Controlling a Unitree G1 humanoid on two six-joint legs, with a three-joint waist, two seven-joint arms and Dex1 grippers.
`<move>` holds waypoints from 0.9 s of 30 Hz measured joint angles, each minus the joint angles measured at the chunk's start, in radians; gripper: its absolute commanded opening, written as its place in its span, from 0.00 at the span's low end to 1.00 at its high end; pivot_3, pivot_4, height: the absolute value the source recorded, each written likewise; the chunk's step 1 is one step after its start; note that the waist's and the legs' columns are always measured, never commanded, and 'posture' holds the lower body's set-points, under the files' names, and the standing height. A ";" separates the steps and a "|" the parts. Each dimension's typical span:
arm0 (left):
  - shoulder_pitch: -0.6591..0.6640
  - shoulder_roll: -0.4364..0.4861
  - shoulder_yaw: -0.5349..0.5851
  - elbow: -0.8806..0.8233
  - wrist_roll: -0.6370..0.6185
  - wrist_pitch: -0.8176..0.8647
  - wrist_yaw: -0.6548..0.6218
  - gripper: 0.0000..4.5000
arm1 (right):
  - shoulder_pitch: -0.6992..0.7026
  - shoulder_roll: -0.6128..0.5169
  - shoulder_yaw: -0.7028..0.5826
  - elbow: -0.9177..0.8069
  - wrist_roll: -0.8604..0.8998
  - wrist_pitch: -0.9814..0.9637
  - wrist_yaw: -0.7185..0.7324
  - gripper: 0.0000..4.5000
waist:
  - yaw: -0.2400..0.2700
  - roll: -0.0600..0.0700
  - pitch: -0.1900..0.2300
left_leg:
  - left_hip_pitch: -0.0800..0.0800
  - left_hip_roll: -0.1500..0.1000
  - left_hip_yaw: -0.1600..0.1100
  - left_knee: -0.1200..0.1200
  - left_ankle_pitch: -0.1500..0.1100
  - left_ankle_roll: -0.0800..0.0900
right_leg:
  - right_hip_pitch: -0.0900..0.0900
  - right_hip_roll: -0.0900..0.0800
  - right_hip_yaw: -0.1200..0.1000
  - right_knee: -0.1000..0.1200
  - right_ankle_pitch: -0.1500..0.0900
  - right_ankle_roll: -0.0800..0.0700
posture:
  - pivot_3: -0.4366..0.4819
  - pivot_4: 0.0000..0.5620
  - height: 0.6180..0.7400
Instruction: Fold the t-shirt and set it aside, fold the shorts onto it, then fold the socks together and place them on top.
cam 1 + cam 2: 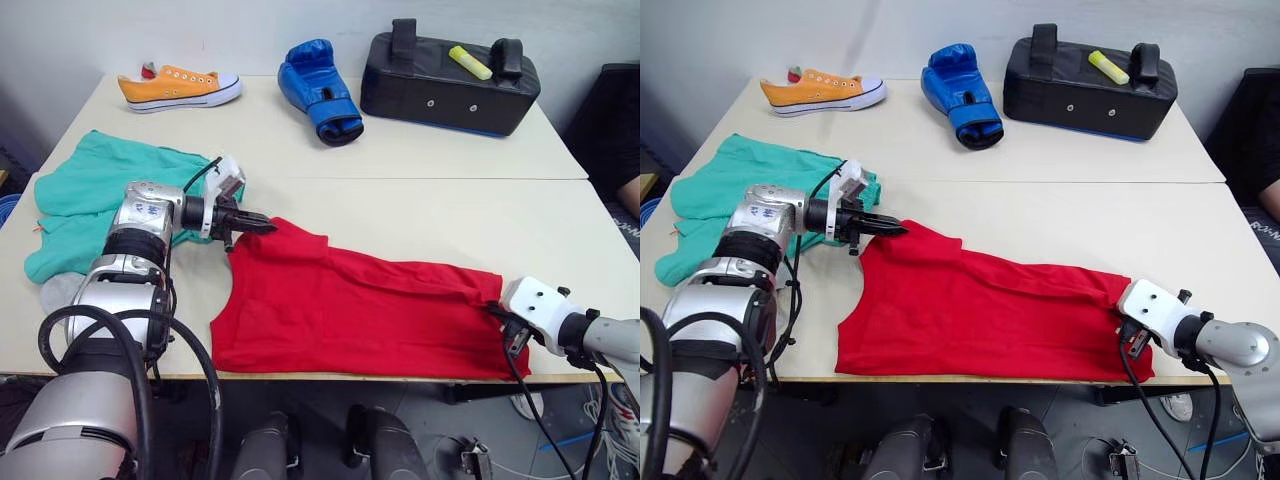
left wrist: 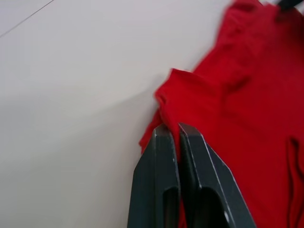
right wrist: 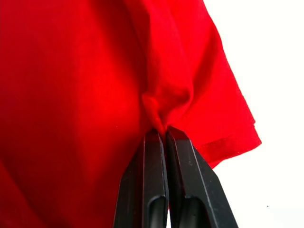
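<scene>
I am working two arms over a pale table [image 1: 420,200]. The t-shirt [image 1: 350,310], bright red, lies flat near the table's near edge, its long axis running left to right. My left gripper [image 1: 262,226] is clamped on the shirt's far left corner, a fold of red cloth pinched between its black fingers [image 2: 164,156]. My right gripper [image 1: 1127,338] is pinched on the shirt's right end, close to the near edge, where the cloth bunches into the closed tips.

The cloth looks thin, soft and light. I judge it will sag and crease between the two holds rather than keep any shape, so corners and hems are the sound places to grip.

The shorts [image 1: 80,195], teal-green, lie crumpled at the left of the table, just beside my left arm. Something pale grey [image 1: 60,290], possibly the socks, peeks out at the near left. An orange sneaker [image 1: 180,88], a blue boxing glove [image 1: 320,90] and a black pad [image 1: 450,85] sit along the far side.
</scene>
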 measured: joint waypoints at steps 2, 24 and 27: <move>0.113 0.028 -0.030 -0.112 -0.004 -0.152 -0.043 0.01 | 0.001 0.007 0.000 0.007 0.014 -0.016 0.023 0.00 | -0.006 0.000 0.000 | 0.001 0.001 0.001 0.000 -0.001 -0.001 | 0.000 0.001 0.001 0.001 -0.001 -0.002 | 0.48 0.27 1.00; 0.241 0.136 -0.187 -0.006 0.055 -1.259 0.164 0.06 | -0.081 0.008 0.006 0.187 -0.006 -0.132 0.071 0.00 | 0.000 0.001 -0.001 | 0.002 0.000 0.000 0.000 -0.002 0.001 | 0.001 -0.002 -0.002 0.001 -0.001 -0.001 | 0.48 0.27 1.00; 0.241 0.136 -0.175 -0.021 -0.032 -1.107 0.092 0.23 | -0.079 0.010 0.005 0.185 0.018 -0.125 0.091 0.16 | 0.000 0.001 -0.001 | 0.002 0.000 0.000 0.000 -0.002 0.001 | 0.001 -0.001 -0.002 0.001 -0.001 -0.001 | 0.48 0.27 1.00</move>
